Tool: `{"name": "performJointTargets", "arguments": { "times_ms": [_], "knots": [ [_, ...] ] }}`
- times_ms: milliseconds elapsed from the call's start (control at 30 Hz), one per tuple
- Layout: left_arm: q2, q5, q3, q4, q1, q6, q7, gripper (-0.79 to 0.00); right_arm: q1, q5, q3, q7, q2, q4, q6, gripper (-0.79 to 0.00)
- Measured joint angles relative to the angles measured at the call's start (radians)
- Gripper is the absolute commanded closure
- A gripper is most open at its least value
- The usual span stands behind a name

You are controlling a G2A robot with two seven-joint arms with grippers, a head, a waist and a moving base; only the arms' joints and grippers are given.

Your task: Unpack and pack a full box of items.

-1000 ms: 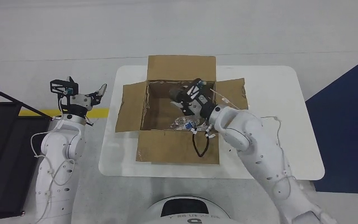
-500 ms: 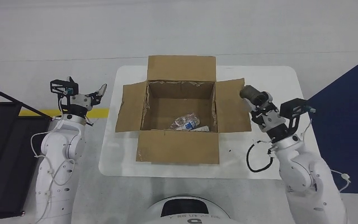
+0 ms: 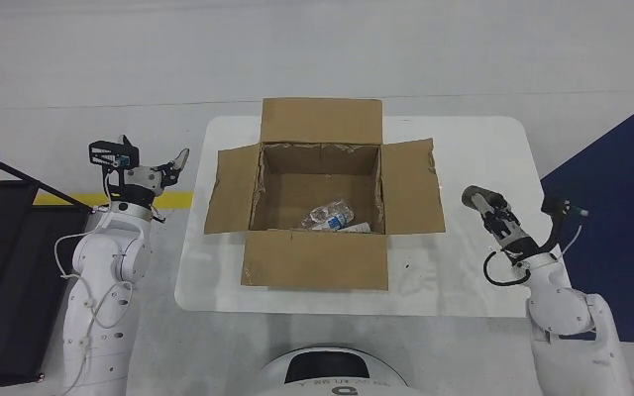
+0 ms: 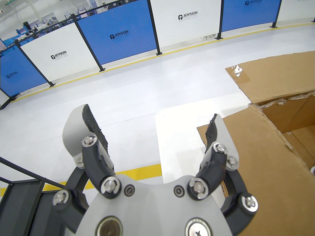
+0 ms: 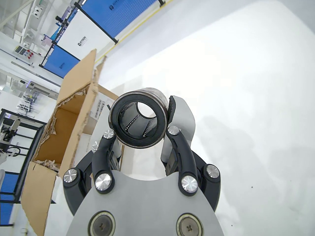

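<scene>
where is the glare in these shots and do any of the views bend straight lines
Right wrist view: the table glares almost white beyond the right gripper and the metal sleeve it holds. Left wrist view: a glint on the tape on the box flap; the fence line bows, a wide-lens bend. Top view: even light, no glare on the table.

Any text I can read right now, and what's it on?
Fence panels: a brand logo, repeated on each; line beneath too small to read.
Label on box: barcode and print, too small to read.
Bearing in right claw: no marking seen.
</scene>
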Motion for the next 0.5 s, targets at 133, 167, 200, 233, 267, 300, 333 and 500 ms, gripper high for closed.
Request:
{"name": "performJointTargets", "arguments": {
  "times_ms": [133,167,200,233,267,300,333,500],
  "knots": [
    [0.000,0.000,0.000,0.000,0.000,0.000,0.000,-0.785,0.054,0.041,0.000,0.096,0.005,0.074,0.060,0.000],
    [0.000,0.000,0.000,0.000,0.000,0.000,0.000,-0.785,0.065,0.052,0.000,0.115,0.006,0.091,0.074,0.000],
    [0.000,0.000,0.000,0.000,0.000,0.000,0.000,-0.785,0.072,0.055,0.001,0.125,0.007,0.097,0.082,0.000],
    [0.000,0.000,0.000,0.000,0.000,0.000,0.000,-0.785,0.077,0.055,0.001,0.125,0.007,0.095,0.082,0.000],
    [0.000,0.000,0.000,0.000,0.000,0.000,0.000,-0.785,0.078,0.058,-0.004,0.106,0.006,0.082,0.065,0.000],
    [0.000,0.000,0.000,0.000,0.000,0.000,0.000,-0.785,0.077,0.063,-0.010,0.090,0.005,0.072,0.046,0.000],
    [0.000,0.000,0.000,0.000,0.000,0.000,0.000,-0.785,0.075,0.065,-0.013,0.082,0.004,0.068,0.035,0.000],
    [0.000,0.000,0.000,0.000,0.000,0.000,0.000,-0.785,0.075,0.065,-0.013,0.082,0.004,0.069,0.039,0.000]
  ]
}}
